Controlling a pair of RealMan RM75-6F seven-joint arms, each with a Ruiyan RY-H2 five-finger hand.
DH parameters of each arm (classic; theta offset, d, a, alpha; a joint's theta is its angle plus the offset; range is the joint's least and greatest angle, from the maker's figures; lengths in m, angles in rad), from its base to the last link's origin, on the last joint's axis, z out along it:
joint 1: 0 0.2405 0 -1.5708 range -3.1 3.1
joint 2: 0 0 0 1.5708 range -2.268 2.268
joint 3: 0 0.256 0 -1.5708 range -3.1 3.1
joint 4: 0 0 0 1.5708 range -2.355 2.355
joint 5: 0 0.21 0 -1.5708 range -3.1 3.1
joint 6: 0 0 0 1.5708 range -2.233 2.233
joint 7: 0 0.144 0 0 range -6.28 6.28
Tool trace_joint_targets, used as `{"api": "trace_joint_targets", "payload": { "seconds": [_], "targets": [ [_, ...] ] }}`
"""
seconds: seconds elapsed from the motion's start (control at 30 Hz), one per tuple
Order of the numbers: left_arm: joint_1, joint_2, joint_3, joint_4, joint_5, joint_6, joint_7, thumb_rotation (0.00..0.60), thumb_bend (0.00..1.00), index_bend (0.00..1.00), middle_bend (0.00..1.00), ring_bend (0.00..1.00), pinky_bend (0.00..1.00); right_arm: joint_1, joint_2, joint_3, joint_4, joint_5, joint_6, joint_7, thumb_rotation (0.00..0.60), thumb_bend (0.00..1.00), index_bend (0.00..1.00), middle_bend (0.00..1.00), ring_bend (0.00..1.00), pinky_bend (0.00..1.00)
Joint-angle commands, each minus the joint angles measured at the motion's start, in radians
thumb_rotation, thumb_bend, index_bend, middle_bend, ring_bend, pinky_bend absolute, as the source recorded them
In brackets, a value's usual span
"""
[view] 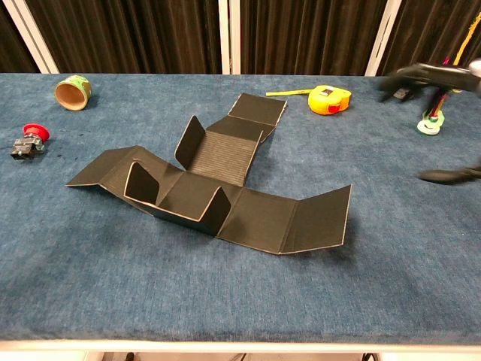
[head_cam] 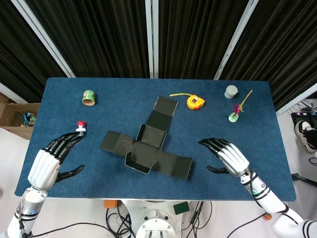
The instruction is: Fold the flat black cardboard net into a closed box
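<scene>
The black cardboard net (head_cam: 147, 145) lies on the blue table, cross-shaped, with a few small flaps raised; in the chest view the net (view: 218, 180) shows side flaps standing up around its centre panels. My left hand (head_cam: 52, 161) hovers left of the net, fingers spread, holding nothing. My right hand (head_cam: 229, 156) hovers right of the net, fingers spread and empty. In the chest view only the dark fingertips of the right hand (view: 421, 75) show at the right edge. Neither hand touches the net.
A yellow tape measure (head_cam: 195, 102) lies behind the net. A green cup sits back left and a red-capped button (head_cam: 80, 127) lies by my left hand. A grey cap (head_cam: 231, 91) and a green-based stick toy (head_cam: 235, 114) stand back right.
</scene>
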Motion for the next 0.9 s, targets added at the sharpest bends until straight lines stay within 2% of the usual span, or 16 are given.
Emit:
{"api": "trace_joint_targets", "payload": {
  "seconds": [0.03, 0.17, 0.23, 0.33, 0.4, 0.47, 0.53, 0.63, 0.9],
  "targets": [
    [-0.027, 0.011, -0.006, -0.03, 0.017, -0.035, -0.011, 0.6, 0.05, 0.17, 0.16, 0.19, 0.37, 0.059, -0.043, 0.039, -0.008, -0.01, -0.05, -0.005, 0.6, 0.18, 0.21, 0.24, 0.22, 0.38],
    [-0.028, 0.016, -0.009, -0.033, -0.024, -0.075, 0.013, 0.6, 0.05, 0.17, 0.16, 0.19, 0.37, 0.122, -0.056, 0.082, -0.015, 0.022, -0.13, -0.064, 0.6, 0.18, 0.21, 0.25, 0.24, 0.4],
    [-0.021, 0.014, -0.009, -0.03, -0.051, -0.086, 0.02, 0.6, 0.05, 0.17, 0.16, 0.19, 0.37, 0.163, -0.065, 0.109, -0.018, 0.039, -0.185, -0.113, 0.6, 0.18, 0.21, 0.26, 0.3, 0.46],
    [-0.004, 0.013, -0.004, -0.027, -0.091, -0.098, 0.027, 0.6, 0.05, 0.17, 0.16, 0.19, 0.37, 0.251, -0.091, 0.152, -0.015, 0.056, -0.303, -0.247, 0.6, 0.18, 0.23, 0.29, 0.45, 0.64],
    [0.007, 0.013, 0.0, -0.023, -0.112, -0.099, 0.024, 0.6, 0.05, 0.17, 0.16, 0.18, 0.37, 0.315, -0.12, 0.179, 0.001, 0.076, -0.393, -0.339, 0.6, 0.18, 0.26, 0.3, 0.56, 0.8],
    [0.02, 0.014, 0.004, -0.017, -0.13, -0.097, 0.015, 0.6, 0.05, 0.17, 0.16, 0.19, 0.37, 0.373, -0.155, 0.199, 0.032, 0.095, -0.475, -0.435, 0.6, 0.18, 0.27, 0.3, 0.63, 0.89],
    [0.032, 0.016, 0.008, -0.009, -0.148, -0.096, 0.002, 0.6, 0.05, 0.17, 0.16, 0.19, 0.37, 0.421, -0.196, 0.214, 0.078, 0.112, -0.536, -0.529, 0.6, 0.18, 0.28, 0.29, 0.66, 0.93],
    [0.049, 0.015, 0.01, 0.008, -0.173, -0.092, -0.015, 0.6, 0.05, 0.17, 0.16, 0.19, 0.37, 0.461, -0.241, 0.22, 0.126, 0.142, -0.589, -0.599, 0.6, 0.18, 0.28, 0.29, 0.68, 0.98],
    [0.073, 0.008, 0.013, 0.045, -0.202, -0.088, -0.094, 0.6, 0.05, 0.17, 0.16, 0.17, 0.37, 0.502, -0.315, 0.2, 0.231, 0.197, -0.633, -0.674, 0.6, 0.18, 0.31, 0.29, 0.72, 1.0]
  ]
}}
